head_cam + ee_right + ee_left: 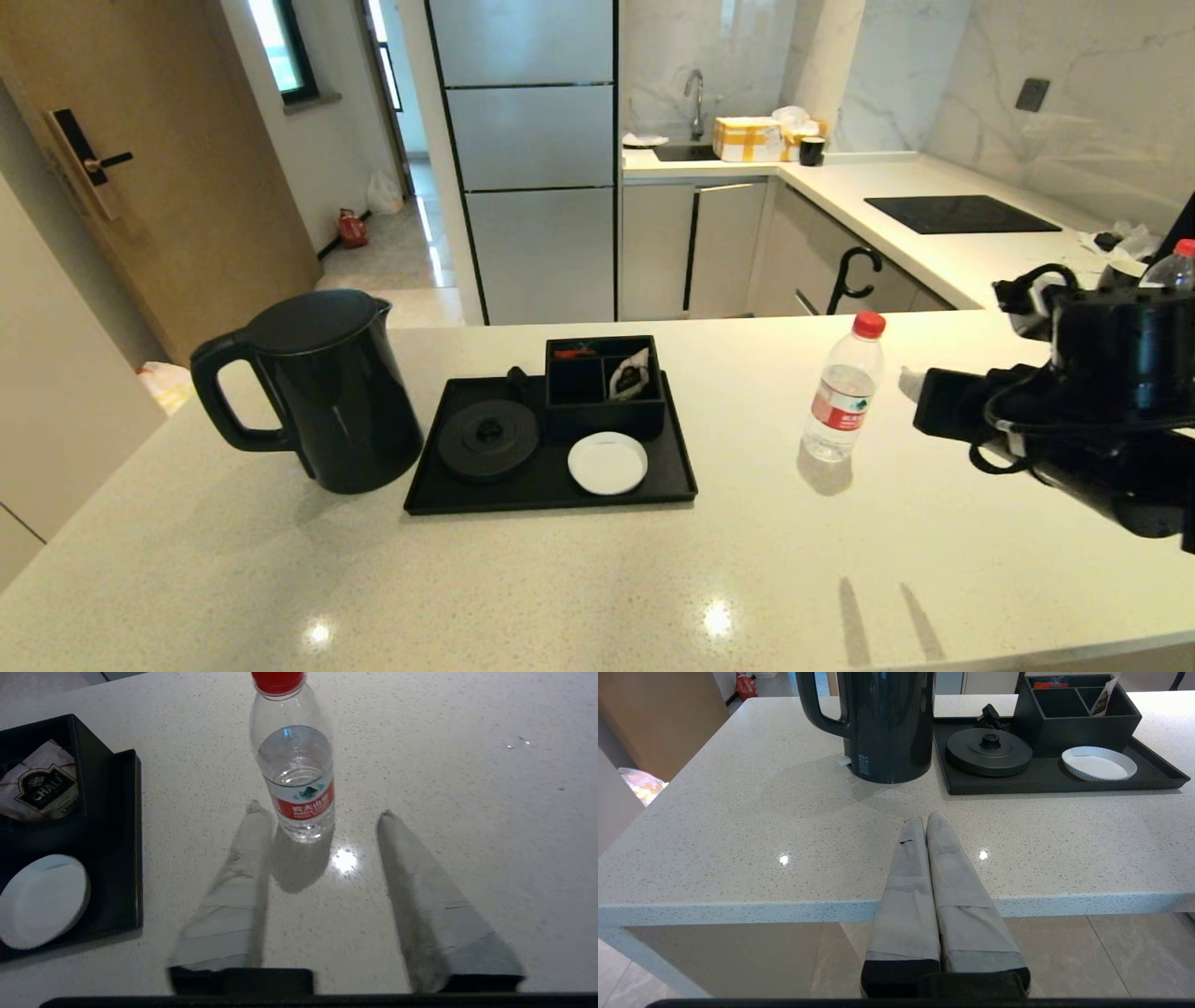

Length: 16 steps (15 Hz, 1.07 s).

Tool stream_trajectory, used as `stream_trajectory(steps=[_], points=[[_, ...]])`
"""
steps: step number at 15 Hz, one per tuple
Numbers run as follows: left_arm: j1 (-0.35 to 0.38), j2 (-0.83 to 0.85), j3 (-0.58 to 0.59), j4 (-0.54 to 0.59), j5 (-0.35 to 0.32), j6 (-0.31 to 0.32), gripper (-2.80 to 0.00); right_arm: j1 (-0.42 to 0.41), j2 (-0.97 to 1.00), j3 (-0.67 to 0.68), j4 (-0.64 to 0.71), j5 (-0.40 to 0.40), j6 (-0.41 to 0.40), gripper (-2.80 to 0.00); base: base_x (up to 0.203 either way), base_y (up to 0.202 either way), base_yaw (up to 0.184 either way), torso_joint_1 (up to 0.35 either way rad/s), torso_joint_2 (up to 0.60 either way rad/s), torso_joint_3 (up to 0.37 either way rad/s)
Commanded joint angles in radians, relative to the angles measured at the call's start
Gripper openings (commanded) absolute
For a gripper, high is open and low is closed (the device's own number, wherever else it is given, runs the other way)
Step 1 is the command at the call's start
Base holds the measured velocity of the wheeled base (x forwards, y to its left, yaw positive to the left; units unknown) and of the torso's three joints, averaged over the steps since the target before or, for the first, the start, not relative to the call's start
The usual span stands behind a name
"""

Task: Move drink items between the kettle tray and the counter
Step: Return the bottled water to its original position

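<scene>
The tall black kettle (pixel 317 392) stands on the beige counter (pixel 560 579), just left of the black kettle tray (pixel 551 487). On the tray the round kettle base (pixel 488 439) is bare, beside a white coaster (pixel 607 462) and a compartment box (pixel 602 387). The clear water bottle (pixel 843 387) with a red cap stands upright on the counter, right of the tray. My right gripper (pixel 320 811) is open, its fingertips just short of the bottle (pixel 296 779) and not touching it. My left gripper (pixel 923 820) is shut and empty over the counter's front edge, facing the kettle (pixel 882 723).
A black glass cooktop (pixel 962 215) lies on the far right wing of the counter. A second bottle (pixel 1178 266) peeks out behind my right arm. A black mug (pixel 811 151) and yellow boxes (pixel 747 138) sit by the sink. The counter's front edge (pixel 738 907) is near the left gripper.
</scene>
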Motion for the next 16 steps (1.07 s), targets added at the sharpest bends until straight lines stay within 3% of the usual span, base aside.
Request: stream_trajectory(steps=[1, 6, 8, 10, 12, 14, 16], points=[[0.0, 0.0, 0.0, 0.0, 0.0, 0.0, -2.8, -0.006, -0.141, -0.004, 0.094, -0.007, 0.014, -2.8, 0.0, 0.0, 0.0, 0.0, 0.0, 0.0], [0.0, 0.0, 0.0, -0.001, 0.0, 0.0, -2.8, -0.029, -0.465, -0.05, 0.385, -0.202, 0.059, -2.8, 0.0, 0.0, 0.0, 0.0, 0.0, 0.0], [0.0, 0.0, 0.0, 0.0, 0.0, 0.0, -2.8, -0.038, -0.624, -0.038, 0.44, -0.179, 0.057, -2.8, 0.0, 0.0, 0.0, 0.0, 0.0, 0.0], [0.0, 0.0, 0.0, 0.0, 0.0, 0.0, -2.8, -0.084, -0.792, -0.005, 0.469, -0.047, 0.036, -2.8, 0.0, 0.0, 0.0, 0.0, 0.0, 0.0], [0.0, 0.0, 0.0, 0.0, 0.0, 0.0, -2.8, -0.165, -0.922, 0.027, 0.496, 0.15, -0.014, -2.8, 0.0, 0.0, 0.0, 0.0, 0.0, 0.0], [0.0, 0.0, 0.0, 0.0, 0.0, 0.0, -2.8, -0.255, -1.052, 0.005, 0.637, 0.355, -0.057, -2.8, 0.0, 0.0, 0.0, 0.0, 0.0, 0.0], [0.0, 0.0, 0.0, 0.0, 0.0, 0.0, -2.8, -0.314, -1.151, -0.045, 0.803, 0.503, -0.072, -2.8, 0.0, 0.0, 0.0, 0.0, 0.0, 0.0]])
